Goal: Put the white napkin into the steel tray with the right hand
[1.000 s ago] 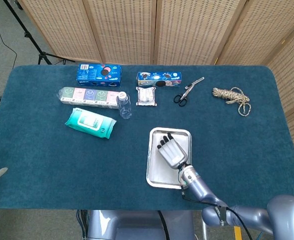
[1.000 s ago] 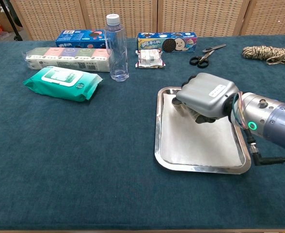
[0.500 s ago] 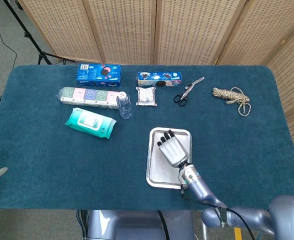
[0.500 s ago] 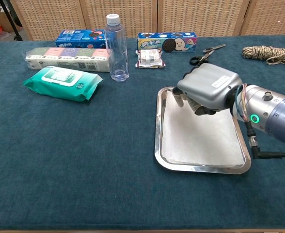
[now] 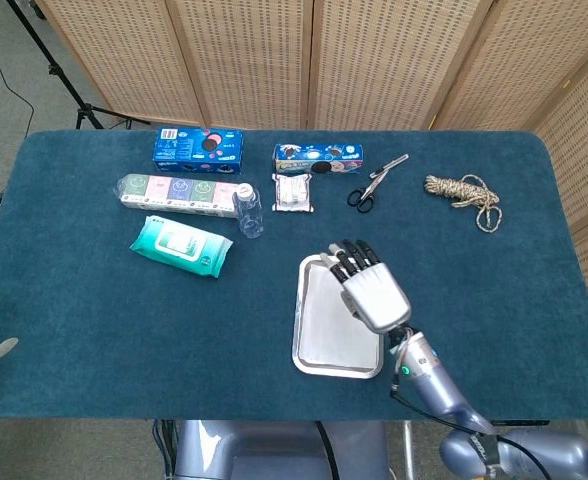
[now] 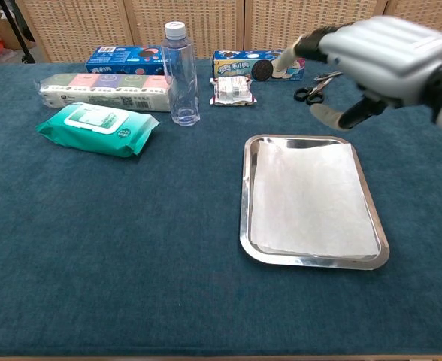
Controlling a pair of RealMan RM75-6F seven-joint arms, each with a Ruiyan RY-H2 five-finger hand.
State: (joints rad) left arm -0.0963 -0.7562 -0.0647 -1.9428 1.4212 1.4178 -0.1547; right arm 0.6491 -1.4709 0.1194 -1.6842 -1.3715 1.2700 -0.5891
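The right robot hand [image 6: 379,64] hangs above the tray [image 6: 245,203], fingers spread, holding nothing. The napkin [image 6: 311,199] lies flat inside; a bottle [image 6: 182,75] stands near

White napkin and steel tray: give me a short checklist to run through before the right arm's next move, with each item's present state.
1. white napkin lies flat inside steel tray: ok.
2. Napkin within the rim, no corner draped over: ok.
3. right hand empty, fingers apart: ok.
4. Right hand raised off the tray: ok.
5. Scissors and bottle undisturbed by the hand: ok.
6. Left hand's state: open; cannot tell whether it is raised above the table.
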